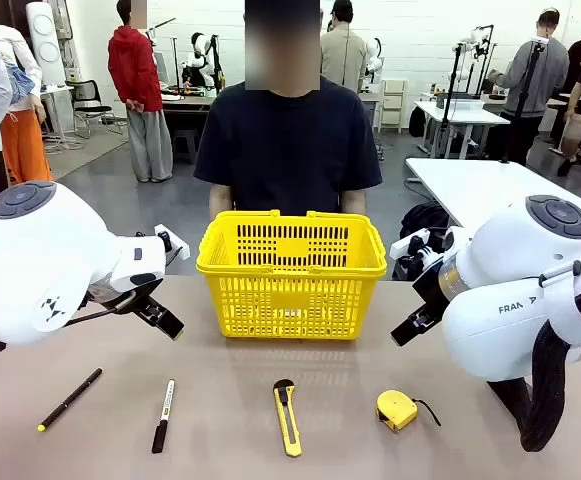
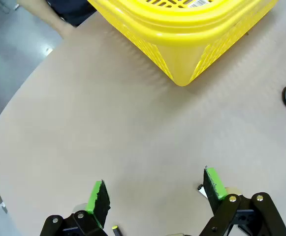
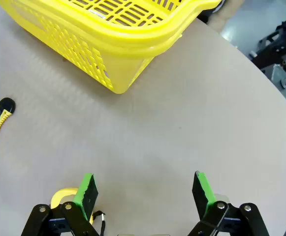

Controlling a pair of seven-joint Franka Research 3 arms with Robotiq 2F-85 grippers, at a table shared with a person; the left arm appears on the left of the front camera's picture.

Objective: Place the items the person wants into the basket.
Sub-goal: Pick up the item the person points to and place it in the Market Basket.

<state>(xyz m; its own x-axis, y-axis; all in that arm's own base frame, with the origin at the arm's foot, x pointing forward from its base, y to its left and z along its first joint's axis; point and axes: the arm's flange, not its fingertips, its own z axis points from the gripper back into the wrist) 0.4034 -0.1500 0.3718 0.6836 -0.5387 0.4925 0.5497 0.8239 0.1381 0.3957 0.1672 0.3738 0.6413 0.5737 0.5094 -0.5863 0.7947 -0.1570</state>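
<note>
Utility knife (image 1: 287,418), marker (image 1: 163,415) and pen (image 1: 69,399) lie in a row on your side of the basket (image 1: 290,305), none loaded yet. Left gripper (image 2: 155,189) and right gripper (image 3: 143,189) flank it, jaws wide apart, empty; person (image 1: 288,140) stands behind it.

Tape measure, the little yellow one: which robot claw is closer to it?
The right. The right gripper hovers just above the tape measure; the left gripper hovers over the pen and marker, beyond the knife.

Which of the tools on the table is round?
The yellow tape measure, rightmost in the row; the pen, marker and utility knife are all long and thin.
</note>
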